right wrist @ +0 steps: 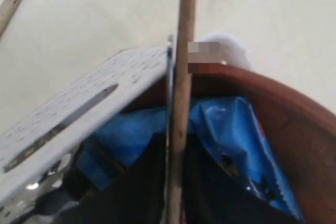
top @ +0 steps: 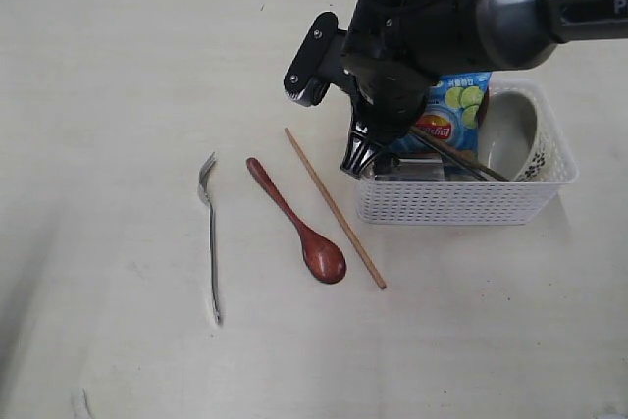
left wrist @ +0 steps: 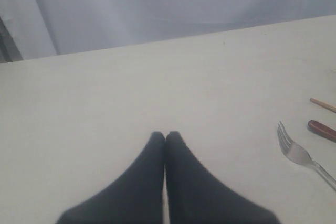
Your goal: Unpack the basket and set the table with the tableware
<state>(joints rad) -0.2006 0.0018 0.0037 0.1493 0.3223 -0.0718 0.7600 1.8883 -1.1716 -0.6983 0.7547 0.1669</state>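
— Down at the left end of the white perforated plastic basket (top: 461,205), what is your right end effector (top: 359,164) doing?

— It dips just inside the rim there. My wrist camera shows it (right wrist: 176,192) drawn narrow, with its dark fingers (right wrist: 142,187) pressed around a thin wooden chopstick (right wrist: 184,77) and a thin metal piece beside it. That stick runs away from me, across the edge of a brown round plate (right wrist: 299,129). A blue snack bag (right wrist: 231,129) lies behind it, against the plate.

— What else sits in the basket?

— A white floral bowl (top: 510,134) stands on its side at the right end, beside the bag.

— And out on the pale cream table (top: 118,76)?

— Three pieces lie flat to the left of the basket, none of them touching. The second wooden chopstick (top: 334,208) is nearest the basket and my right end effector. Next comes the dark red-brown wooden spoon (top: 299,225), and the steel fork (top: 211,242) lies farthest out.

— Your left end effector (left wrist: 165,136)?

— Closed, fingertips touching, nothing between them. It hangs over bare table, with the fork's tines well ahead and to the right.
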